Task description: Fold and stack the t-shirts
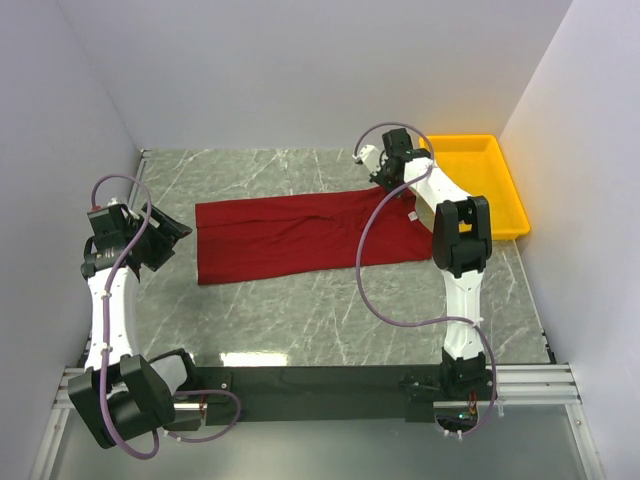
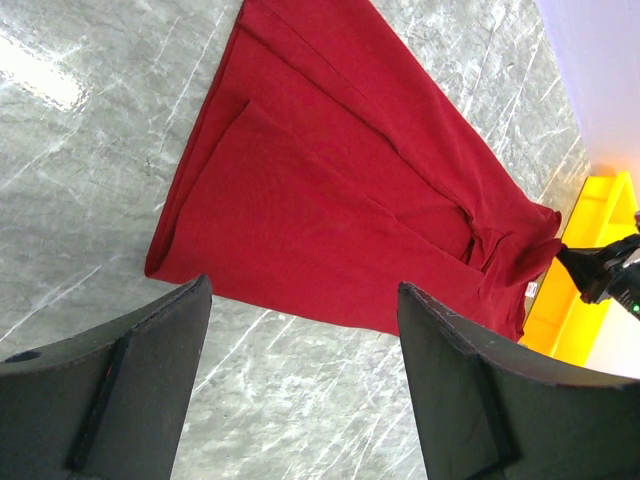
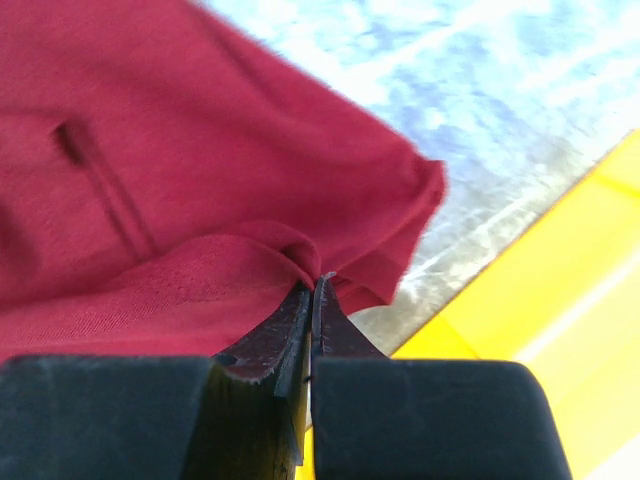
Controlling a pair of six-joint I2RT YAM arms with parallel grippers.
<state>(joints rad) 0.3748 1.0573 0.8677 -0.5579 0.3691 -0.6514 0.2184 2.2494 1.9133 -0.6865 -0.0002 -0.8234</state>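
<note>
The dark red t-shirt (image 1: 300,235) lies flat on the grey marbled bench (image 1: 300,330), folded into a long band that runs from left to right across the middle. Its right end reaches close to the yellow tray (image 1: 482,172), which sits at the bench's far right corner.

The right pincer (image 1: 383,183) is down at the far edge of the shirt, near its right end. In the right wrist view this pincer (image 3: 313,290) is closed tight, its two tips pressed together. A rolled fold of the red cloth (image 3: 150,150) curls over the tips and looks nipped between them. The tray wall (image 3: 560,300) shows just beside it on the right.

The left pincer (image 1: 172,238) hangs just off the shirt's left end, apart from the cloth, with nothing in it. From the left wrist camera its jaws stand wide apart (image 2: 302,295). The shirt (image 2: 340,190) stretches away ahead of them, its near left edge showing in the gap between the two fingers. At the far end of that view the cloth is bunched, a small white tag (image 2: 531,289) shows at its edge, and the other arm's black tip meets the corner there
</note>
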